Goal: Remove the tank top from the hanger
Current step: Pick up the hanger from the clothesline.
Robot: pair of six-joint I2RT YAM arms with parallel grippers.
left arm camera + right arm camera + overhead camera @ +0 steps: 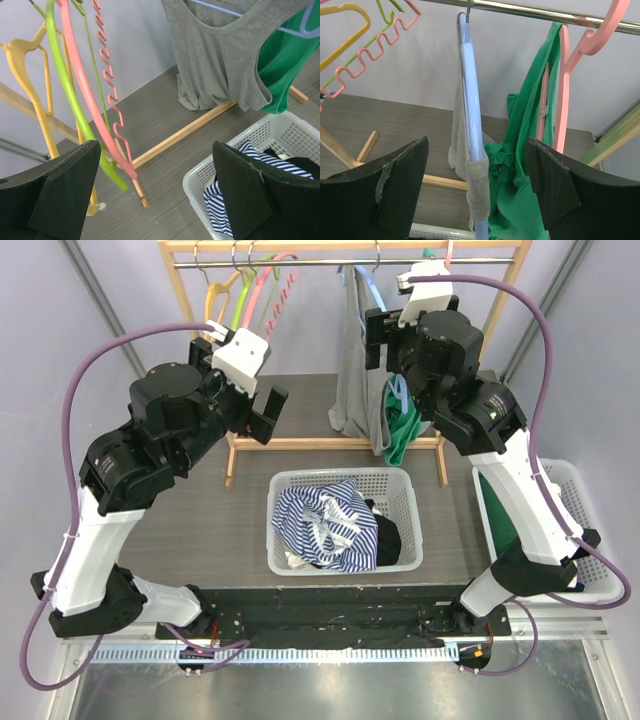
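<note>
A grey tank top point(352, 380) hangs on a light blue hanger point(472, 100) from the rack's metal rail point(535, 11). One grey strap point(480, 187) is wrapped over the hanger's arm. My right gripper point(477, 190) is open up by the rail point(388, 340). The hanger arm and strap lie between its jaws, touching neither finger. My left gripper point(157, 195) is open and holds nothing. It hovers over the table to the left of the tank top point(220, 55), above the basket's left corner point(255, 415).
A green garment point(530, 165) on a pink hanger hangs right beside the tank top. Yellow, green and pink bare hangers point(245, 290) hang at the rail's left. A white basket point(395, 480) holds a striped garment point(325, 520). Another white basket point(590, 530) sits at the right.
</note>
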